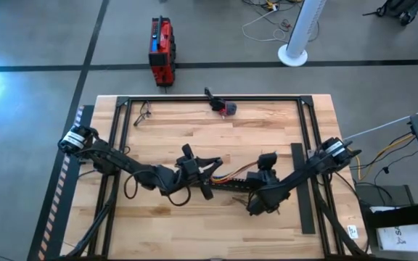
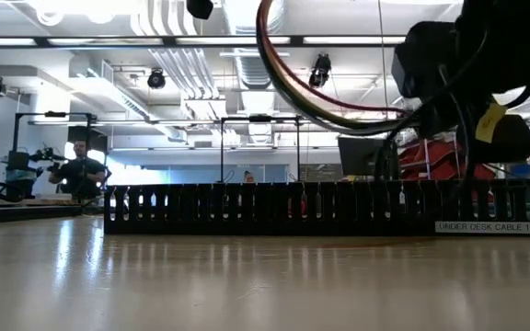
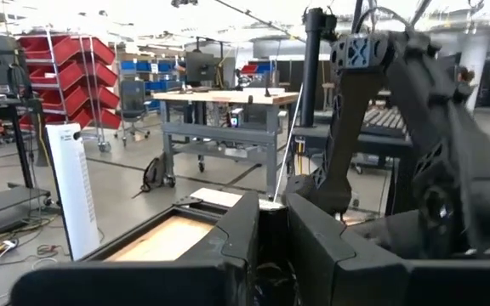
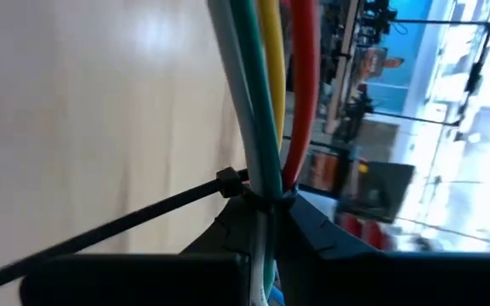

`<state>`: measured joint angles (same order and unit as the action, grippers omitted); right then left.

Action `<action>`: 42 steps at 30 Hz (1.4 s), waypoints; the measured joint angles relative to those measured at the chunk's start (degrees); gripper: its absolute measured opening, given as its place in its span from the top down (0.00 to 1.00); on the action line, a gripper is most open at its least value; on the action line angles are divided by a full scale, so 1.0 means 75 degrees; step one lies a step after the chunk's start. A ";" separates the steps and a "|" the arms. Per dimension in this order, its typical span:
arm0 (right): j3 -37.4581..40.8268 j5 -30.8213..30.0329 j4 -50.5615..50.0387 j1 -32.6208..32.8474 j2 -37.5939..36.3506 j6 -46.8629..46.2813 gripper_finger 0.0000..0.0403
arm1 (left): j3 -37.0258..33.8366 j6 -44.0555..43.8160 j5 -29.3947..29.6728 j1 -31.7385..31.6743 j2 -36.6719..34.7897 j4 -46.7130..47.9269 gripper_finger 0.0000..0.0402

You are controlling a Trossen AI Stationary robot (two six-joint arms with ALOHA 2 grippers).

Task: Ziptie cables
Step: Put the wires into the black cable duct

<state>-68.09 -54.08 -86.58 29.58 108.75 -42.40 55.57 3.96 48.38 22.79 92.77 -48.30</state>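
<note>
We see the bundle of thin coloured cables (image 4: pixel 266 102) strung above the wooden table (image 1: pixel 194 217) between both arms. Right gripper (image 4: pixel 266 212) clenched on it beside the black ziptie (image 4: pixel 143 212) looped round. Left gripper (image 3: pixel 266 229) clenched, hold unclear. Next, we judge: cinch tight.

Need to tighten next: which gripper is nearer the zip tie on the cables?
Right. The right gripper grips the cables at the zip tie; the left gripper is farther along.
</note>
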 joint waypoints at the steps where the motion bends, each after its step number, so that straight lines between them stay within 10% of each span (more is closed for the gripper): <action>1: -0.0003 0.0002 0.0229 0.0061 0.0000 -0.0080 0.98 | 0.0000 -0.0002 0.0000 0.0000 0.0000 0.0105 0.91; 27: -0.0216 0.2206 0.3741 0.0493 0.0003 -0.0583 0.97 | -0.0015 -0.0940 0.0076 0.0154 -0.0847 0.4102 0.91; 42: -0.0649 0.1947 0.3810 0.0677 0.0000 0.0038 0.98 | -0.0015 -0.2062 0.0079 0.0149 -0.1023 0.5517 0.91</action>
<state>-72.96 -39.48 -58.00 34.66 108.75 -42.12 55.46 -11.51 48.97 23.90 85.10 -6.92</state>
